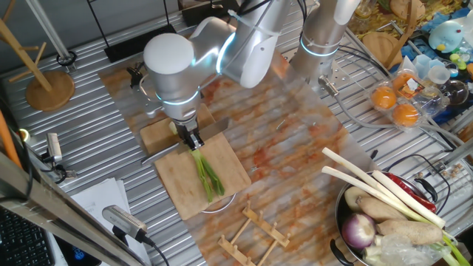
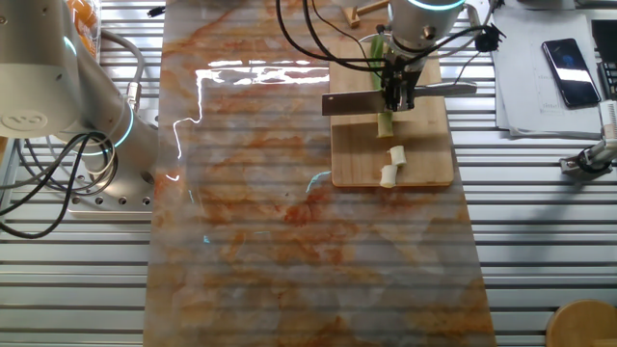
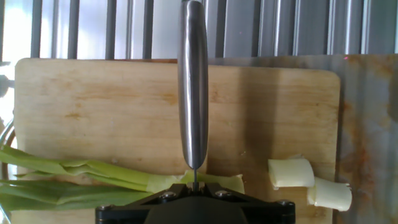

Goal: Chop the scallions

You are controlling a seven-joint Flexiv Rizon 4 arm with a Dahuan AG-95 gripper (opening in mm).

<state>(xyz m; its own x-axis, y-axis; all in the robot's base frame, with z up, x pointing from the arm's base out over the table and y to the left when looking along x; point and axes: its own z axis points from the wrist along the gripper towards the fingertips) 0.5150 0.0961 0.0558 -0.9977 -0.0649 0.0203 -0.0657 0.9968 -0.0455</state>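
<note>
Status: chopping under way, early stage.

The scallions [image 2: 383, 106] lie lengthwise on the wooden cutting board [image 2: 424, 159], which sits on the tabletop [image 2: 289, 241] over a streaked mat. Two short white cut pieces [image 2: 391, 164] rest on the board just beyond the stalk's cut end, close to each other and apart from the stalk (the hand view shows them side by side, touching or nearly so). These are the only finished cuts visible.

The hand [image 2: 397, 92] stands directly over the stalk, closed on the blade of a knife [image 2: 352, 103], next to the handle. The blade lies crosswise to the stalk, near its pale cut end. In the hand view the steel handle runs straight up the picture from just beyond the fingers. Whether the edge is pressed into the stalk or resting just on it cannot be told from these views.

Remaining: most of the stalk is uncut, including a short pale stretch and all the green leaves [image 1: 208, 176] spread over the far part of the board. In my judgement roughly a small fraction is done; many further cuts are needed.
</note>
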